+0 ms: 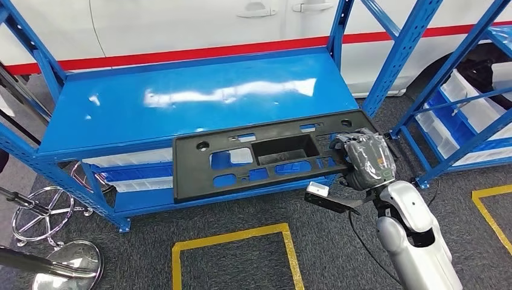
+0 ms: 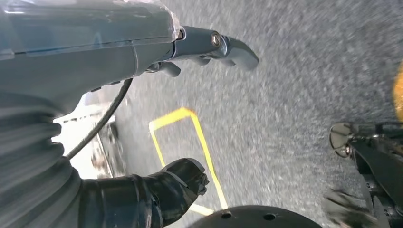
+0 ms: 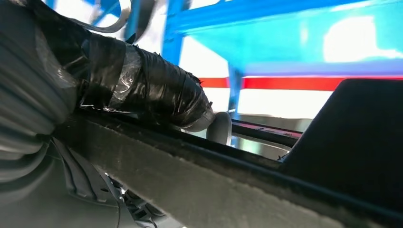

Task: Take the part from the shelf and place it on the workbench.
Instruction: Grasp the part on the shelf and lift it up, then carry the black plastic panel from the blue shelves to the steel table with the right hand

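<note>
A long black plastic panel (image 1: 259, 160) juts over the front edge of the blue shelf (image 1: 121, 115), gripped at one end alone by the robot's right hand (image 1: 365, 158), its taped thumb (image 3: 157, 90) apparently pressed beneath and the fingers wrapped over the top. With the far end well away from the hand and unsupported, the panel could likely tip, twist loose or catch the shelf post (image 1: 395, 66) beside the hand. The left hand (image 2: 190, 52) hangs over the carpet (image 2: 294, 95), holding nothing, fingers loosely apart.
</note>
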`<state>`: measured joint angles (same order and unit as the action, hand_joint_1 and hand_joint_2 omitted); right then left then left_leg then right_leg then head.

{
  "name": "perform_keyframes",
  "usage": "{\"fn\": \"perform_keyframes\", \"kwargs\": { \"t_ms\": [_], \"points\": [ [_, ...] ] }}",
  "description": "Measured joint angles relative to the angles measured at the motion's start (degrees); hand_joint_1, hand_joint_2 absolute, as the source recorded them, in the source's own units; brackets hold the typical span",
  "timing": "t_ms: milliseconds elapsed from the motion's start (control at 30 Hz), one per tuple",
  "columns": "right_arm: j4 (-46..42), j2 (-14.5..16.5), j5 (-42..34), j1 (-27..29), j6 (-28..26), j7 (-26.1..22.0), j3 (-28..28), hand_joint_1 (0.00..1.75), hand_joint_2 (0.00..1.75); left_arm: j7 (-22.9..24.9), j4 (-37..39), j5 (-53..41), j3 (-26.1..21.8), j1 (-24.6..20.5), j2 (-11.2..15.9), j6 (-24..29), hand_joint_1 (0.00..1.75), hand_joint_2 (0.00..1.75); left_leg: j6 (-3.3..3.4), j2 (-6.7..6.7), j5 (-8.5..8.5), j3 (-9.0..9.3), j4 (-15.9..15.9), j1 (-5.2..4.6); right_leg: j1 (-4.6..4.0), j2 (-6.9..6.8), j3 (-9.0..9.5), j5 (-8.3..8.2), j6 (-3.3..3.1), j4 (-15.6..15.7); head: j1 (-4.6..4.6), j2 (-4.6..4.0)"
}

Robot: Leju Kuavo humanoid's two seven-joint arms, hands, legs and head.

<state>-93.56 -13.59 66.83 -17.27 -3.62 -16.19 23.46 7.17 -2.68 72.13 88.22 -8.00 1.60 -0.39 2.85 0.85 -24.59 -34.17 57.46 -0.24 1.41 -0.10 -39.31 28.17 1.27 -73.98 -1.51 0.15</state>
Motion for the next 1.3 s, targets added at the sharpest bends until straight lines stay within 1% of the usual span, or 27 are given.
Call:
{"fn": "perform_keyframes", "kwargs": {
  "t_ms": [33,67,133,200,233,267,367,400,433,467,533,600,667,733,767,833,867,900,933,967,1000,1033,1100,1133,1167,1233,1300],
  "points": [
    [0.01,1.41,-0.11,-1.21,1.15,0.28,1.15,1.75,1.75,-0.25,0.14,1.59,-0.60,0.15,0.12,-0.15,0.00,1.75,-0.26,0.08,0.35,-0.97,0.58,-0.01,0.02,0.04,2.88,-0.52,-0.15,3.25,0.00,0.00],
    [0.02,3.09,-0.24,-2.65,2.33,0.98,2.62,1.75,1.75,-0.58,0.31,3.13,-1.23,0.32,0.28,-0.48,0.00,1.75,-0.56,0.23,0.61,-1.79,1.18,-0.08,-0.08,0.14,5.84,0.03,-0.36,7.27,-0.01,0.00],
    [0.09,6.84,-0.98,-5.95,4.40,3.35,6.32,1.75,1.75,-1.09,0.74,5.47,-2.56,0.71,0.92,-1.58,0.00,1.75,-1.26,0.58,1.38,-2.88,1.92,-0.20,-0.42,0.33,9.16,2.01,-0.92,12.77,-0.05,0.00],
    [0.18,9.93,-2.23,-9.06,5.59,5.69,10.19,1.75,1.75,-1.02,1.01,6.55,-3.57,1.18,1.65,-2.69,0.00,1.75,-2.00,0.63,2.34,-3.59,2.01,-0.09,-0.64,0.20,8.79,1.80,-1.79,13.92,-0.07,0.00],
    [0.20,11.08,-2.82,-10.36,5.87,6.56,11.82,1.75,1.75,-0.91,1.10,6.76,-3.89,1.41,1.91,-3.09,0.00,1.75,-2.35,0.42,2.04,-4.05,2.24,0.07,-0.62,0.01,8.27,1.16,-2.30,14.06,-0.07,0.00],
    [0.21,11.95,-3.22,-11.43,5.98,7.12,13.08,1.75,1.75,-0.79,1.17,6.85,-4.08,1.68,2.17,-3.36,0.00,1.75,-2.71,0.15,0.63,-4.64,3.19,0.23,-0.58,-0.22,7.69,0.48,-2.84,14.24,-0.06,-0.01],
    [0.23,13.25,-3.99,-13.26,6.00,7.82,15.34,1.75,1.75,-0.67,1.36,7.02,-4.35,2.37,2.63,-3.67,0.00,1.75,-3.64,-0.39,-7.46,-6.63,11.16,0.60,-0.64,-0.75,5.61,-1.52,-3.66,14.40,-0.06,-0.01],
    [0.30,13.36,-4.13,-13.55,5.99,7.98,15.83,1.75,1.75,-0.66,1.43,7.05,-4.40,2.54,2.75,-3.68,0.00,1.75,-3.87,-0.39,-8.90,-6.86,14.15,0.72,-0.69,-0.84,4.74,-2.16,-3.68,14.32,-0.06,0.00],
    [0.39,13.43,-4.23,-13.77,5.96,8.11,16.22,1.75,1.75,-0.62,1.50,6.98,-4.44,2.66,2.87,-3.71,0.00,1.75,-4.06,-0.39,-8.95,-6.57,16.07,0.85,-0.70,-0.89,3.81,-2.81,-3.64,14.21,-0.06,0.00],
    [0.47,13.47,-4.33,-13.92,5.92,8.28,16.58,1.75,1.75,-0.54,1.54,6.73,-4.46,2.72,3.01,-3.78,0.00,1.75,-4.21,-0.39,-7.74,-5.50,16.34,0.98,-0.67,-0.90,2.83,-3.44,-3.55,14.03,-0.06,0.00],
    [0.51,13.50,-4.50,-14.02,5.79,8.80,16.98,1.75,1.75,-0.37,1.61,5.78,-4.36,2.73,3.44,-4.23,0.00,1.75,-4.33,-0.43,-4.88,-0.95,11.81,1.25,-0.56,-0.88,1.10,-4.55,-3.19,13.62,-0.07,0.00],
    [0.35,13.50,-4.56,-14.08,5.70,9.48,17.09,1.75,1.75,-0.34,1.70,4.87,-4.08,2.72,4.04,-4.90,0.00,1.75,-4.07,-0.68,-5.17,4.42,4.27,1.18,-0.62,-0.82,0.06,-5.57,-2.56,13.36,-0.06,0.00],
    [0.19,13.49,-4.58,-14.22,5.64,9.91,17.09,1.75,1.75,-0.41,1.82,4.44,-3.82,2.78,4.47,-5.26,0.00,1.75,-3.47,-0.93,-6.17,6.25,0.57,0.87,-0.66,-0.80,-0.25,-6.74,-1.85,13.57,-0.04,0.00],
    [0.10,13.42,-4.61,-14.32,5.62,10.31,17.07,1.75,1.75,-0.65,1.87,3.92,-3.50,2.84,4.69,-5.41,0.00,1.75,-2.60,-0.74,-5.23,5.50,0.25,0.92,-0.64,-0.65,-0.47,-7.26,-1.15,13.78,-0.03,0.00],
    [0.05,13.33,-4.61,-14.36,5.63,10.54,17.04,1.75,1.75,-0.85,1.88,3.51,-3.21,2.81,4.80,-5.49,0.00,1.75,-2.03,-0.55,-4.55,5.06,0.13,0.98,-0.64,-0.51,-0.83,-6.09,-0.89,13.08,-0.02,0.00],
    [-0.01,12.98,-4.57,-14.38,5.63,11.00,16.93,1.75,1.75,-1.27,1.90,2.74,-2.50,2.79,5.03,-5.70,0.00,1.75,-1.02,-0.21,-3.07,3.78,0.05,0.94,-0.55,-0.23,-2.13,-0.67,-0.65,8.44,-0.02,0.00],
    [-0.02,12.75,-4.55,-14.37,5.63,11.15,16.88,1.75,1.75,-1.46,1.91,2.48,-2.17,2.86,5.14,-5.78,0.00,1.75,-0.67,-0.19,-2.38,2.86,0.13,0.78,-0.56,-0.18,-2.87,2.31,-0.60,4.81,-0.02,0.00],
    [-0.03,12.50,-4.54,-14.35,5.63,11.27,16.82,1.75,1.75,-1.59,1.91,2.34,-1.88,2.96,5.26,-5.86,0.00,1.75,-0.51,-0.17,-1.72,1.90,0.29,0.59,-0.54,-0.15,-3.39,4.21,-0.55,1.20,-0.03,0.00],
    [-0.03,12.25,-4.52,-14.32,5.63,11.34,16.77,1.75,1.75,-1.68,1.91,2.25,-1.64,3.05,5.35,-5.89,0.00,1.75,-0.47,-0.16,-1.10,0.91,0.49,0.41,-0.56,-0.14,-3.39,4.70,-0.56,-1.39,-0.02,0.00],
    [-0.03,12.05,-4.51,-14.31,5.63,11.37,16.71,1.75,1.75,-1.74,1.91,2.22,-1.43,3.14,5.43,-5.91,0.00,1.75,-0.46,-0.15,-0.52,-0.11,0.72,0.22,-0.60,-0.14,-2.60,3.94,-0.68,-2.29,-0.02,0.00],
    [-0.03,11.91,-4.50,-14.31,5.63,11.39,16.65,1.75,1.75,-1.77,1.91,2.18,-1.25,3.20,5.51,-5.92,0.00,1.75,-0.47,-0.15,0.05,-1.11,0.96,0.05,-0.67,-0.14,-0.91,2.51,-0.93,-1.31,-0.02,0.00],
    [-0.08,11.84,-4.48,-14.32,5.63,11.41,16.61,1.75,1.75,-1.82,1.91,2.10,-1.13,3.23,5.55,-5.92,0.00,1.75,-0.50,-0.17,0.60,-1.98,1.15,-0.09,-0.81,-0.13,1.72,1.25,-1.31,1.52,-0.02,0.00],
    [-0.36,11.80,-4.34,-14.36,5.63,11.62,16.54,1.75,1.75,-2.14,1.91,1.76,-0.91,3.28,5.56,-5.94,0.00,1.75,-0.73,-0.22,1.67,-3.22,1.39,-0.33,-1.30,-0.16,7.62,1.43,-2.18,9.64,-0.05,0.00],
    [-0.52,11.76,-4.25,-14.38,5.64,11.79,16.44,1.75,1.75,-2.49,1.91,1.42,-0.72,3.34,5.57,-5.98,0.00,1.75,-0.97,-0.22,2.25,-3.52,1.33,-0.31,-1.57,-0.16,9.48,1.92,-2.46,12.69,-0.04,0.00],
    [-0.66,11.62,-4.19,-14.47,5.65,12.00,16.27,1.75,1.75,-2.91,1.91,0.97,-0.46,3.44,5.62,-6.09,0.00,1.75,-1.27,-0.21,2.87,-3.71,1.14,-0.18,-1.84,-0.17,10.33,2.28,-2.68,14.52,-0.04,0.00],
    [-0.73,11.18,-4.23,-14.76,5.75,12.32,15.66,1.75,1.75,-3.82,1.92,-0.39,0.06,3.68,5.80,-6.46,0.00,1.75,-1.92,-0.29,3.77,-3.98,0.66,0.05,-1.83,-0.33,10.02,1.09,-3.04,15.73,-0.02,0.00],
    [-0.70,10.70,-4.45,-15.23,6.06,12.46,14.78,1.75,1.75,-4.34,1.93,-2.57,0.32,3.79,5.96,-6.91,0.00,1.75,-2.49,-0.51,1.07,-4.96,2.40,0.14,-1.41,-0.61,9.12,-0.44,-3.75,16.63,-0.06,0.00]
  ]
}}
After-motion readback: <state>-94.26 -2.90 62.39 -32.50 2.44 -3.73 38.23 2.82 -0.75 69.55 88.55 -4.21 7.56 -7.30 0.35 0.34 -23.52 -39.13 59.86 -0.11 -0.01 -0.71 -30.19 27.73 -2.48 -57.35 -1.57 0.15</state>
